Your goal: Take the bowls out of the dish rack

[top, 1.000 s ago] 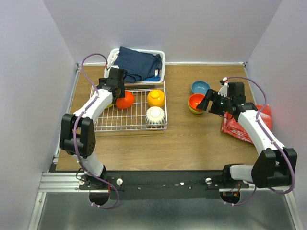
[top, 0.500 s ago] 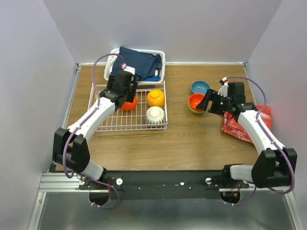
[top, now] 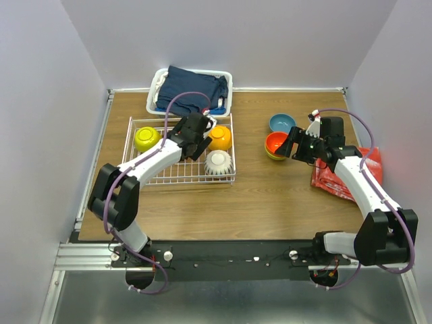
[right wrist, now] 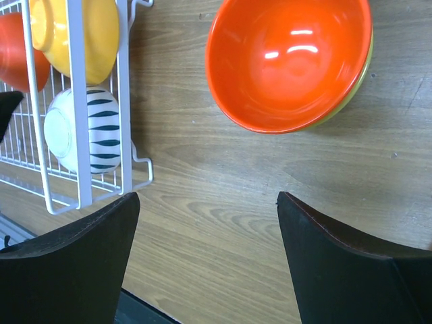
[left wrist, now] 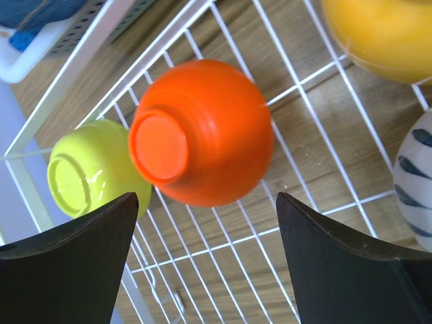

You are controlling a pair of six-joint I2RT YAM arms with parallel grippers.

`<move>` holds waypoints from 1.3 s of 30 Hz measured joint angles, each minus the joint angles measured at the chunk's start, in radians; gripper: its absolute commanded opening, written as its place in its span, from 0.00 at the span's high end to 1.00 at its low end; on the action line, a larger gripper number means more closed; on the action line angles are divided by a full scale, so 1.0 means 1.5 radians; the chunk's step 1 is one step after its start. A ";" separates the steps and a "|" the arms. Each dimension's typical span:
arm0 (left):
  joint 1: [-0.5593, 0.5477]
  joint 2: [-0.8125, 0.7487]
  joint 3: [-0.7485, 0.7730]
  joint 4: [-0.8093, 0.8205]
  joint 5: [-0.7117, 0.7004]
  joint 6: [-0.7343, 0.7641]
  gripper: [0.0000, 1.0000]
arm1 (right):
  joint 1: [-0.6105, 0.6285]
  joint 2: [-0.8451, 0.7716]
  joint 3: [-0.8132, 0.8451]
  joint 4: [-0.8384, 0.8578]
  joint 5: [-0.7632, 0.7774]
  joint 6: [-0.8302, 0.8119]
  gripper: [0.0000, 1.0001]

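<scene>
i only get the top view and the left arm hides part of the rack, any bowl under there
Observer: Yes, a red-orange bowl lies upside down in the rack, right below the left pincer.
Operator: is the pincer on it
Observer: No. It stands open above the bowl, holding nothing.
Operator: room to close on it?
Observer: One side is tight: a lime bowl seems to lie right against it.
</scene>
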 measured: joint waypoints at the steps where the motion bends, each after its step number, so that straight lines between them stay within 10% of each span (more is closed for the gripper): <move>1: -0.005 0.011 0.004 -0.002 0.000 0.006 0.09 | 0.000 0.000 0.000 0.000 -0.001 0.000 0.10; 39: -0.035 0.138 0.016 0.087 -0.144 0.097 0.12 | 0.000 -0.007 -0.005 -0.001 -0.006 -0.006 0.10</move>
